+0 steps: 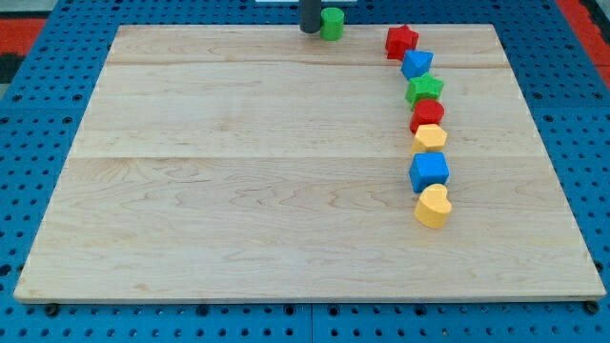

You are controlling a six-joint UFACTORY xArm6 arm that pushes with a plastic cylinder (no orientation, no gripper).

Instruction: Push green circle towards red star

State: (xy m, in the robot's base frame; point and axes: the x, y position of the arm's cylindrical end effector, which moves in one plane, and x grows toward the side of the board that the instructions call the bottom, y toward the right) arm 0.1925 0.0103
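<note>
Where board ends, tip [311,30] seemingly touching green circle [332,23].

pale wooden board [238,191], blue pegboard surround [57,86]

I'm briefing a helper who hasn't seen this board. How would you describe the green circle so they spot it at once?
Start at the wooden board and follow its top edge to just right of the middle. There stands the small green circle block, with my tip against its left side. It sits alone, apart from the column of blocks down the view's right, whose green star block is spiky.
</note>
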